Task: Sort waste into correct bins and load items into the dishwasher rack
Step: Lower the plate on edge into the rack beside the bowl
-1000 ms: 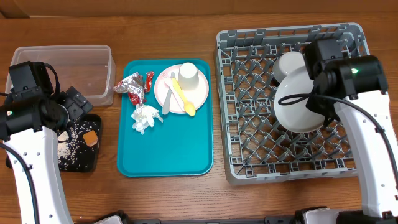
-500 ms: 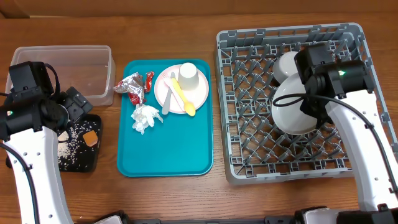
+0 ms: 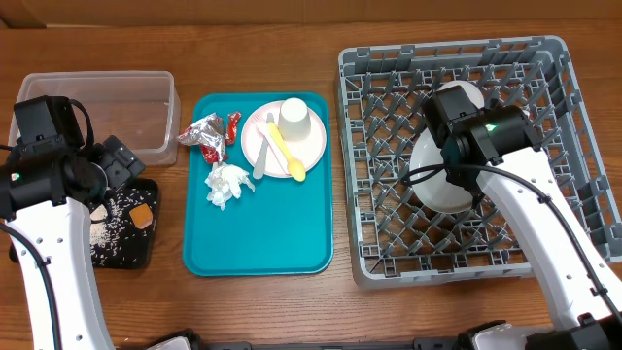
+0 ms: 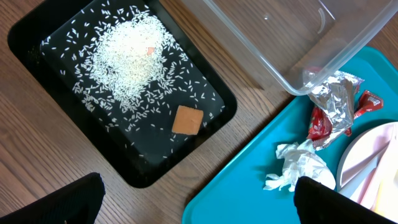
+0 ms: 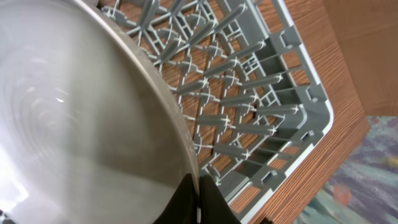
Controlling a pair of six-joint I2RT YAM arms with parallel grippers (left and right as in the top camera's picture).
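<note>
Far left: clear tub point(image 3: 117, 109), looking bare inside. Just below it, black tray point(image 4: 34, 40) with the white rice grains point(image 4: 127, 56) and the orange food cube point(image 4: 187, 120) lying in it (sorted, by the look of it). Left gripper point(image 4: 199, 200) above that tray, spread fully wide, holding nothing.

Next, on the teal tray point(image 3: 258, 238): crumpled foil wrappers point(image 3: 207, 134) and white napkin point(image 3: 227, 185), not yet binned. Beside them the pink plate point(image 3: 313, 146) with the white cup point(image 3: 295, 118) and yellow spoon point(image 3: 286, 152) on top, not yet loaded.

Then the big grey rack point(image 3: 389, 68) on the worktop point(image 3: 292, 311): small bowl point(image 3: 465, 95) already in, near the back. In front of it the white plate point(image 3: 439, 185), in among the pegs or just over them (hard to tell which), pinched at its rim by the tightly closed right gripper point(image 5: 198, 198).

Roughly half done, at a guess.
</note>
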